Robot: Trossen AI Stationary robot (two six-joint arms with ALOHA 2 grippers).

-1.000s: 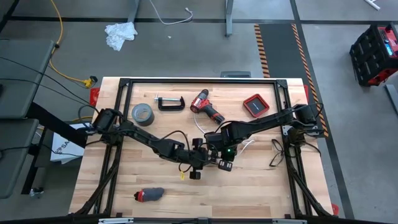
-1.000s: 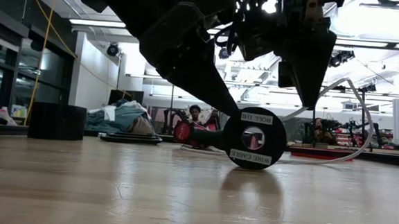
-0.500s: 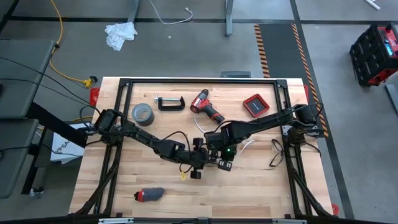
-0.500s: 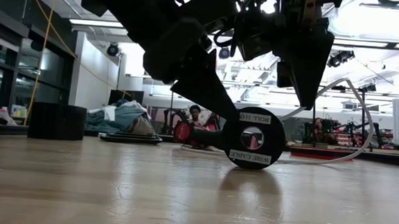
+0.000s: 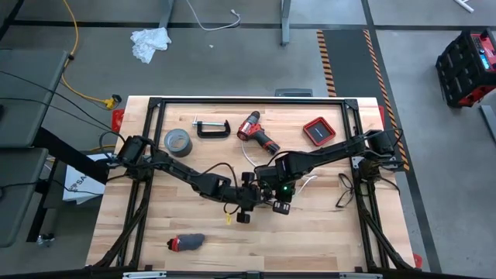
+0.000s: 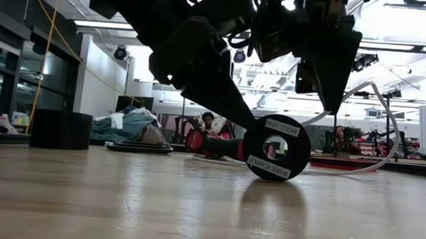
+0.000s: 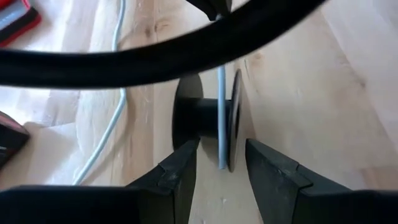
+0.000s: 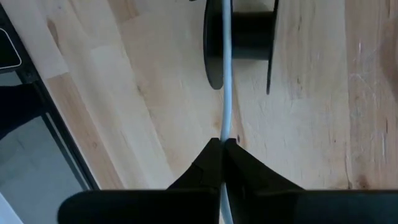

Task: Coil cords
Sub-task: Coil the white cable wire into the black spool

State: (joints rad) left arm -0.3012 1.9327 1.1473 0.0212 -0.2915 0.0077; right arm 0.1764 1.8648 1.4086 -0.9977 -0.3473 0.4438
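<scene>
The cord is a thin white cable [image 8: 226, 93] laid across a small black spool [image 6: 276, 147] with a pale label. The spool stands on edge with its lower rim at the table top near the middle. My left gripper [image 7: 221, 155] reaches it from the left, one finger on each side of it. My right gripper [image 8: 222, 144] is above the spool, shut on the cable. The rest of the cable arches up and away [image 6: 380, 107] and trails over the table [image 7: 118, 93]. My left gripper pinches the spool across its width, one fingertip on each flange's outer face [image 7: 235, 146], near the rim. The fingers slant down from the table's left. The spool sits upright on edge; whether its rim touches the table I cannot tell. My right gripper pinches the white cable [image 8: 225, 134] between its shut fingertips, a short way from the spool. The fingers point steeply down from above and lie along the cable. The stretch between fingertips and spool core [image 8: 239, 37] runs straight, into the channel between the flanges.
At the table's far side lie a grey tape roll [image 5: 177, 142], a black clamp [image 5: 211, 126], a red drill [image 5: 258, 134] and a red case [image 5: 318, 132]. A red-and-grey object [image 5: 186, 242] lies near the front left. Black cables [image 5: 346, 190] hang at the right.
The spool has turned a little about its own axis, so its label now sits tilted, and it has shifted slightly toward the table's right. Both grippers have kept their holds.
</scene>
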